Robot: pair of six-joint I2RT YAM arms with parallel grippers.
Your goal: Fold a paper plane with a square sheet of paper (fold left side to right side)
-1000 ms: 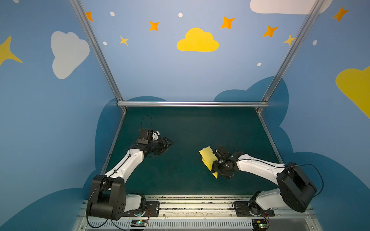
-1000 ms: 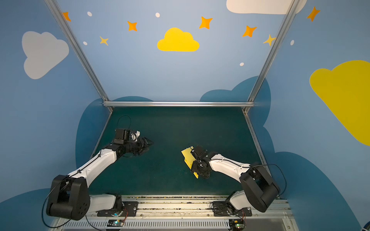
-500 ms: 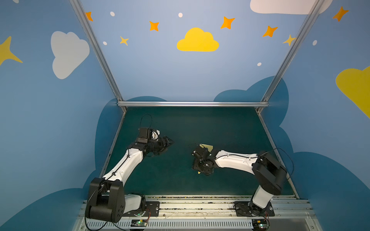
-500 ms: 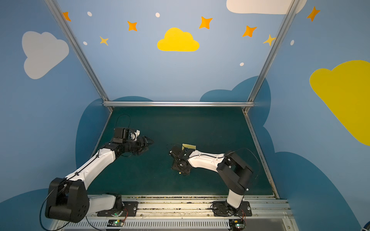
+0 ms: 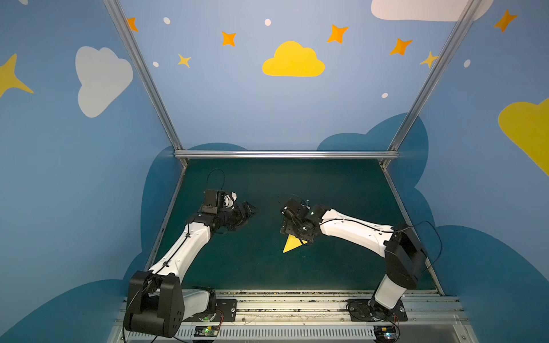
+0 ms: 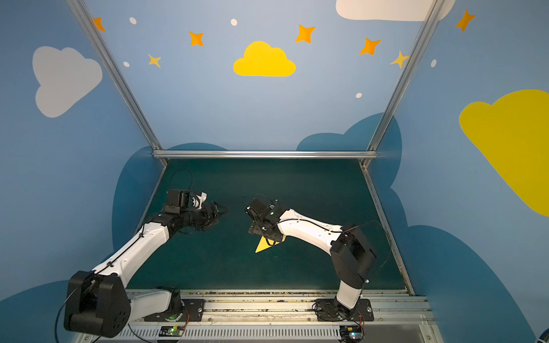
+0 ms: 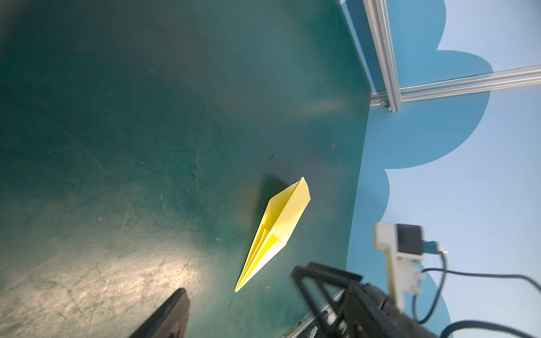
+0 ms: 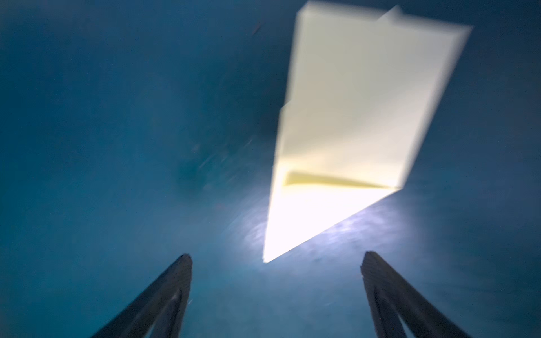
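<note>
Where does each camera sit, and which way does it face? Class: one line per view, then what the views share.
Top views: high above the arm bases, looking down and back over the green table; both arms whole, left hand and right hand.
Left wrist: on the left arm, facing across the table toward the paper plane; both own fingers show.
Right wrist: on the right arm, facing down at the paper plane, blurred; both open fingers show.
Shared: all four show the paper plane.

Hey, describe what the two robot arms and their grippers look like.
The left arm and right arm have smooth white tapered links, bulky black joints and thin black cables clipped along the shells. The left gripper and right gripper are black, with slim ridged fingers.
</note>
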